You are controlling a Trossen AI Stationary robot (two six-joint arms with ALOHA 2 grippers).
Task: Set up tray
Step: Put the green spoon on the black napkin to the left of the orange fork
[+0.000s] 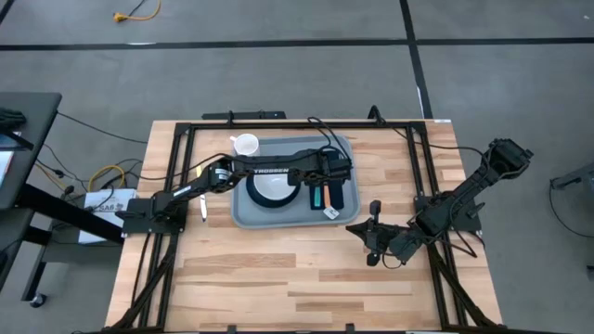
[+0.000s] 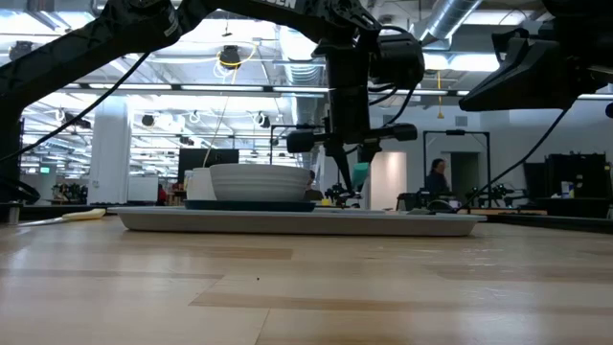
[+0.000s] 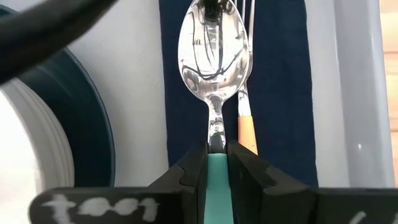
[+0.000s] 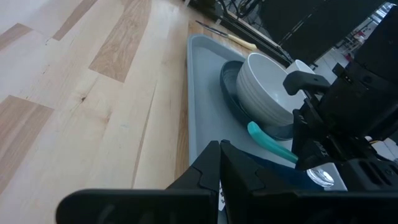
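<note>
**Mia:** Where is the tray (image 1: 243,211)?

**Sam:** On the wooden table (image 1: 278,278), near the back. It is big, flat and grey-blue. A dark round plate (image 4: 231,93) sits on it, and a white bowl (image 4: 267,84) sits on the plate.

**Mia:** What is the left gripper (image 3: 217,163) doing?

**Sam:** It reaches over the tray. Its jaws are pinched on the teal handle of a spoon (image 3: 214,59). The shiny spoon head is over the dark blue napkin (image 3: 280,93), right beside a fork (image 3: 246,118) that lies there.

**Mia:** And the right gripper (image 4: 219,163)?

**Sam:** It waits just off the tray's right side, jaws pressed together, holding nothing.

**Mia:** How should the spoon go down?

**Sam:** I think slowly and flat, lined up with the fork (they look nearly side by side already). The spoon should land on the napkin, not on the fork. I would open the jaws only when the spoon rests on the cloth, then lift straight up so it does not get dragged.
</note>
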